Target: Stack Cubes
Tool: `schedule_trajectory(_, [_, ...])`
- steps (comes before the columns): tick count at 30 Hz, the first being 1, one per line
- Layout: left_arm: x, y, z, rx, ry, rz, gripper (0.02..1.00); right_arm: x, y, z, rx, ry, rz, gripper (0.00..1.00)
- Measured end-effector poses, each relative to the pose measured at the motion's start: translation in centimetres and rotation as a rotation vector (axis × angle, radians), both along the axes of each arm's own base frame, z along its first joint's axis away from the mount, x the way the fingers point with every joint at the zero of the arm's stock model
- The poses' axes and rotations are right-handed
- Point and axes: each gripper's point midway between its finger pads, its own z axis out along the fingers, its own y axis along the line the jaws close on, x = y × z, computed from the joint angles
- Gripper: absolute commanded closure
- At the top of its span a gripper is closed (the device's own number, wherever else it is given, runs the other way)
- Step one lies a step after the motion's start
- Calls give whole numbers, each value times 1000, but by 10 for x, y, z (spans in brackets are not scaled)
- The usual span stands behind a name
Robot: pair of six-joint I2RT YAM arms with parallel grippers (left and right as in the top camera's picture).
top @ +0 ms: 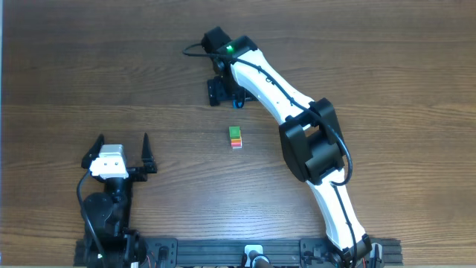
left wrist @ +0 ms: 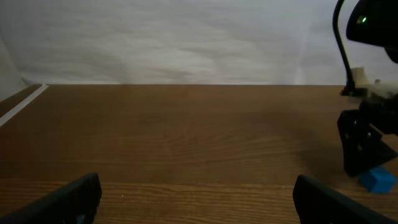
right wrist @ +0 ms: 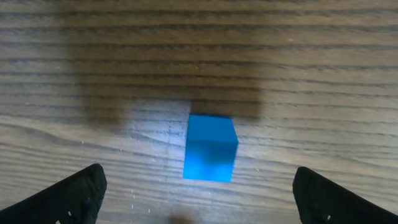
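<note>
Wooden table (top: 387,67), dark grain, seen from above.

Right arm: base at the near right, reaching across the middle to the far centre of the table. Right gripper (right wrist: 198,188) points down at the surface, fingers wide apart and holding nothing. A blue cube (right wrist: 210,148) sits on the wood in the gap between the two fingers, touched by neither, with clear wood on both sides. The gripper's shadow lies over the wood on the far side of the cube. The left wrist view catches the same cube resting on the table at the foot of the right gripper's dark fingers, far right of that arm's outlook.

Stack of cubes (top: 236,138): table centre, a little nearer than the right gripper and apart from it. Green cube on top, orange under it, then a reddish one, and a white one at the bottom. The edges look lined up, and nothing is touching the stack.

Left arm: folded at the near left, well away from both the stack and the blue cube. Left gripper (top: 121,141) faces the far side of the table, its fingers spread wide with nothing between them. Its wrist view looks low across bare wood to a pale wall beyond the table's far edge.
</note>
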Motion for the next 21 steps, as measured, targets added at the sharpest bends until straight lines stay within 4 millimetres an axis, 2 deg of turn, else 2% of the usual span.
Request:
schedule_trajectory(7, [0,0,0,0,0,0,18,-4,-2,-23,-28,42,0,119])
schedule_trajectory(10, [0,0,0,0,0,0,18,-4,-3,-24,-31,42,-1,178])
schedule_trajectory(13, [0,0,0,0,0,0,18,-4,-4,-24,-37,42,-1,255])
schedule_trajectory(16, [0,0,0,0,0,0,18,-4,-5,-24,-42,41,6,393])
schedule_trajectory(21, [0,0,0,0,0,0,18,-4,-6,-24,-45,41,-11,546])
